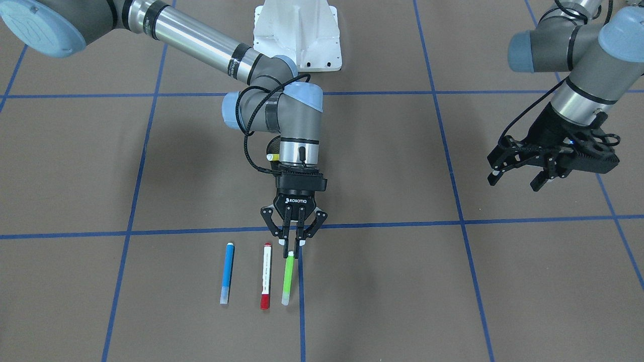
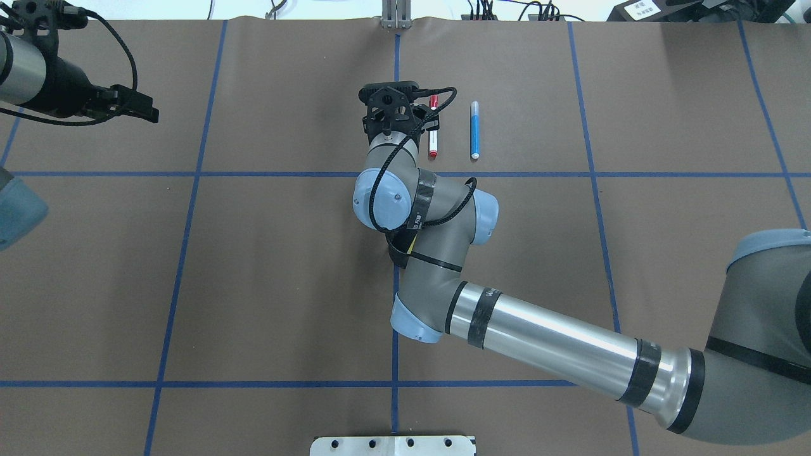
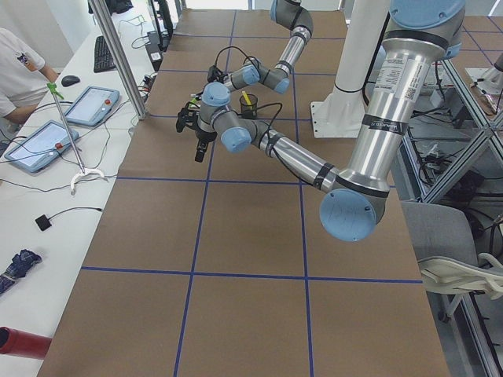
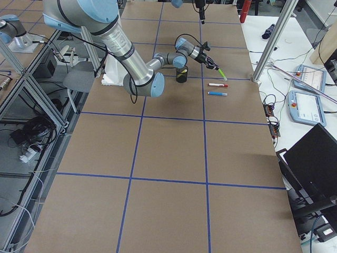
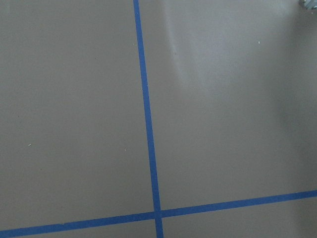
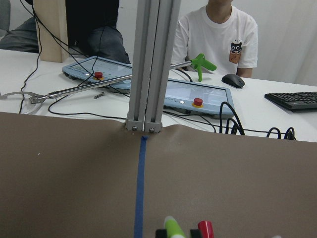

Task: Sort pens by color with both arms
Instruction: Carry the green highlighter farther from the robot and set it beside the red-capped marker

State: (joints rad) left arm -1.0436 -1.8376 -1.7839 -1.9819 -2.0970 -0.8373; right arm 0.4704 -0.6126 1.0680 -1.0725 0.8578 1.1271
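Observation:
My right gripper (image 1: 293, 251) is shut on one end of the light green pen (image 1: 288, 279), which slants down toward the table in the right exterior view (image 4: 221, 74). I cannot tell whether its far end touches the table. The white pen with red cap (image 1: 265, 276) and the blue pen (image 1: 227, 273) lie parallel beside it on the brown table. A yellow pen (image 1: 272, 157) pokes out behind the right wrist, standing in the black mesh cup (image 4: 181, 75). My left gripper (image 1: 514, 182) hangs open and empty, far off to the side. The right wrist view shows the green pen tip (image 6: 173, 228) and the red cap (image 6: 205, 229).
The white pedestal base (image 1: 297, 35) stands at the robot's side of the table. Blue tape lines (image 1: 302, 301) grid the brown surface. An aluminium post (image 6: 146, 64) rises at the far table edge, with a bench, control tablets (image 6: 198, 96) and seated people behind.

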